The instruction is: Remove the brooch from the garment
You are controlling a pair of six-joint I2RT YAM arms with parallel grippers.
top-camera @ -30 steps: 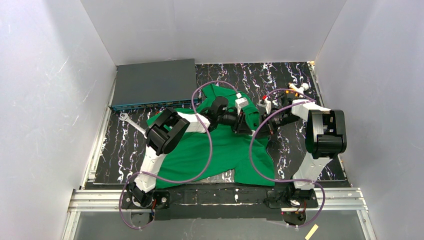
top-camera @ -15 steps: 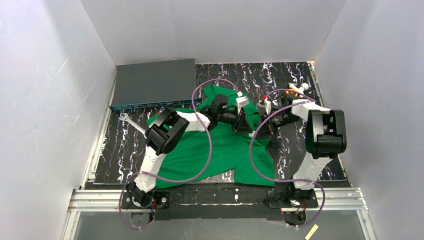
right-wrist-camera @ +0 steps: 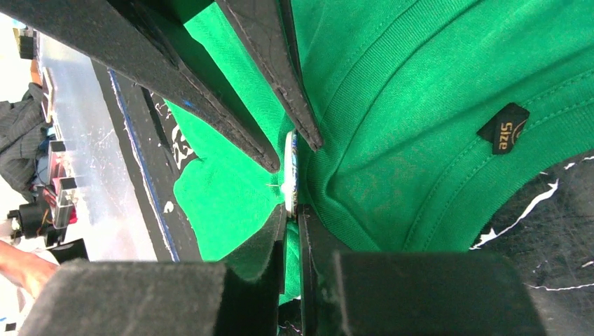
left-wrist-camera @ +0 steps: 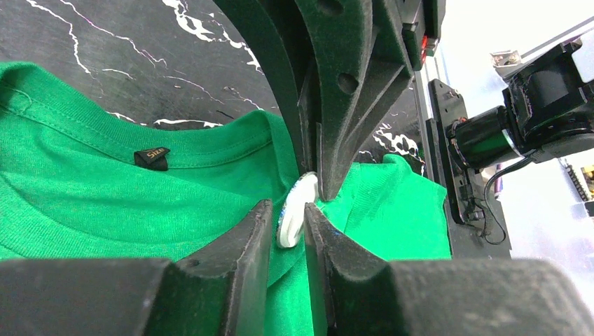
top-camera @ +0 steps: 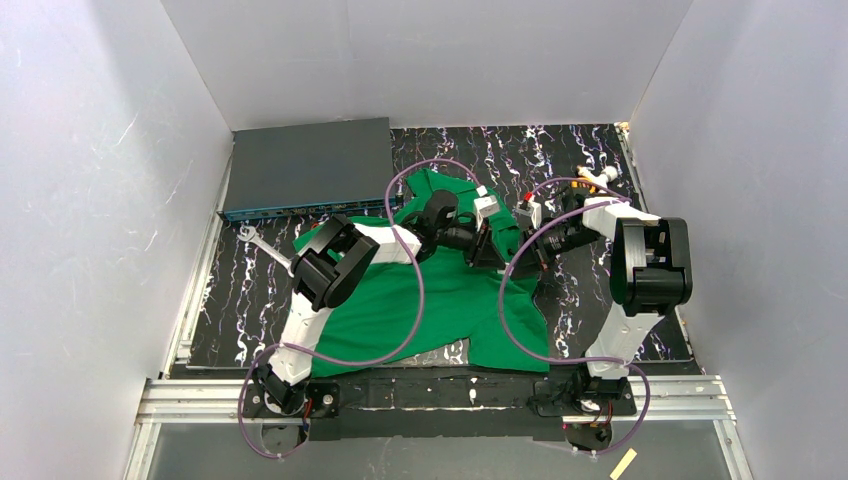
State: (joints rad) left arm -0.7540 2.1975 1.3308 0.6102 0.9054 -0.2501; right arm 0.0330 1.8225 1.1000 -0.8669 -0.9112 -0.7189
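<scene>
The bright green garment [top-camera: 440, 300] lies spread on the black marbled table. Both grippers meet over it near its collar. A small white round disc [left-wrist-camera: 293, 213] stands edge-on in a raised fold of the fabric. My left gripper [left-wrist-camera: 287, 210] has its fingers part open on either side of the disc. My right gripper [right-wrist-camera: 293, 213] is shut on the disc's other edge [right-wrist-camera: 290, 175], facing the left one. In the top view both grippers [top-camera: 505, 252] hide the spot. No red-orange maple-leaf brooch shows in any view.
A flat grey box [top-camera: 305, 165] lies at the back left. A silver wrench-like tool [top-camera: 262, 245] lies left of the shirt. Small orange and white objects [top-camera: 597, 178] sit at the back right. The shirt's black size tag [right-wrist-camera: 503, 129] is at the collar.
My left gripper has shifted slightly right, closer against the right gripper. The shirt has hardly moved.
</scene>
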